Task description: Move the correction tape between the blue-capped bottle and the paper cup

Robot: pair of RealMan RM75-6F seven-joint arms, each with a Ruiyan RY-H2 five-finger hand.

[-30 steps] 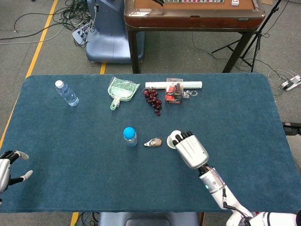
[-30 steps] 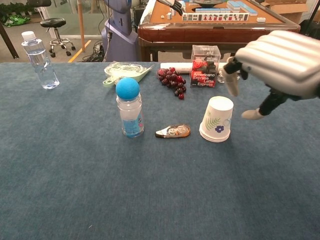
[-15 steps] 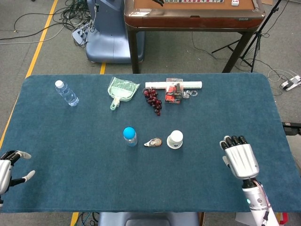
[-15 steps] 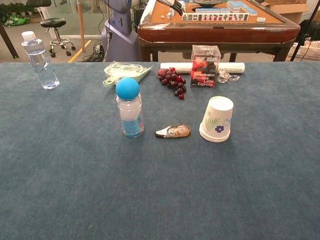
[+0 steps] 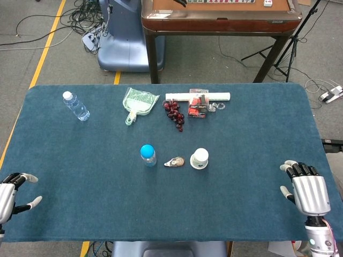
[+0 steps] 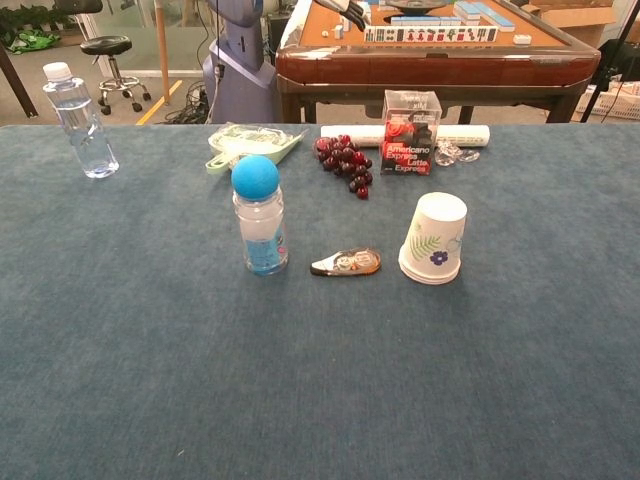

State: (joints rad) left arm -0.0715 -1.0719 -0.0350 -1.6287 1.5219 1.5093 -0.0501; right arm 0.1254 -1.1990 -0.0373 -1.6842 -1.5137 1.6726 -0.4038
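One correction tape (image 6: 345, 263) lies flat on the blue worktop (image 6: 150, 380), between the blue-capped bottle (image 6: 259, 215) on its left and the paper cup (image 6: 434, 239) on its right, close to both but touching neither. The cup stands upside down. Behind them are red grapes (image 6: 345, 163), a small printed box (image 6: 408, 133) and a green dustpan (image 6: 245, 142). A clear water bottle (image 6: 80, 121) stands far left. Both hands are at the near edge, holding nothing: left hand (image 5: 10, 191) and right hand (image 5: 306, 190), fingers apart.
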